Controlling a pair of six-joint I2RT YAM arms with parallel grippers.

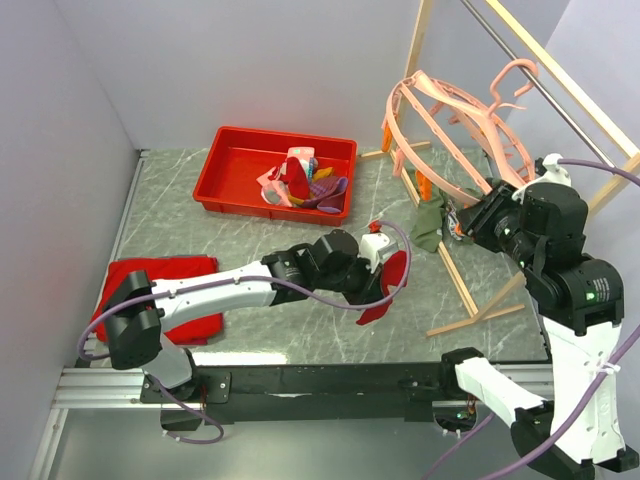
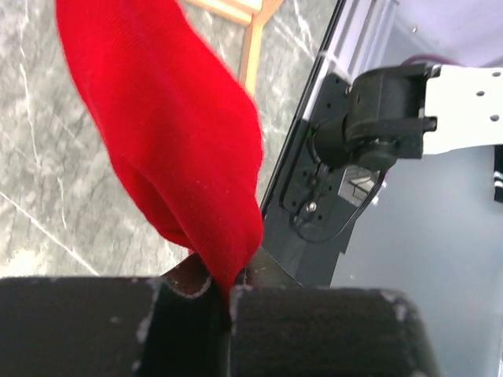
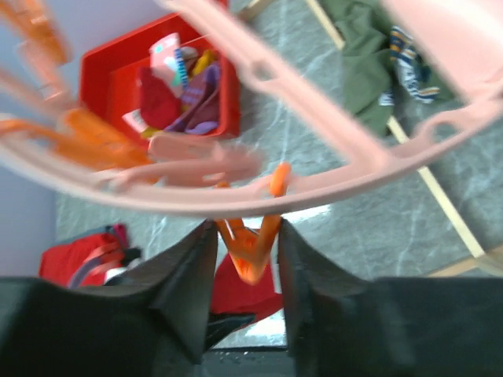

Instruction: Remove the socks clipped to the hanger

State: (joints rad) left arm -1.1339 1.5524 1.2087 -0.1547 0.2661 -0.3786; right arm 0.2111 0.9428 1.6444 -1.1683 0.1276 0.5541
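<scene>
The left hand (image 1: 386, 264) is clamped on a red sock (image 1: 392, 288). It pinches one end, and the rest hangs loose above the marbled surface (image 1: 300, 335), apart from the hanger and toward the front middle of the surface. In the left wrist view the sock's narrow end runs down between the two black fingers (image 2: 314, 334), and no gap shows between them.

The right hand (image 1: 468, 216) is up at the lower rim of the hanger (image 1: 450, 115). The hanger is a round pink ring with spokes and hangs tilted on the wooden frame (image 1: 590, 106) at the right. The right wrist view shows this hand narrowed onto an orange clip (image 3: 250, 255) that dangles under the ring. The clip sits between the two fingers (image 3: 185, 306), and its legs touch both inner faces.

An olive green cloth lies on the surface just left of the right hand. In the wrist view a striped bit of fabric (image 3: 409, 63) shows beside it.

A red tray (image 1: 225, 170) at the far left of the surface holds a heap of socks (image 1: 305, 180) in pink, red, purple and yellow. A flat red cloth (image 1: 160, 290) lies at the near left, partly under the left arm.
</scene>
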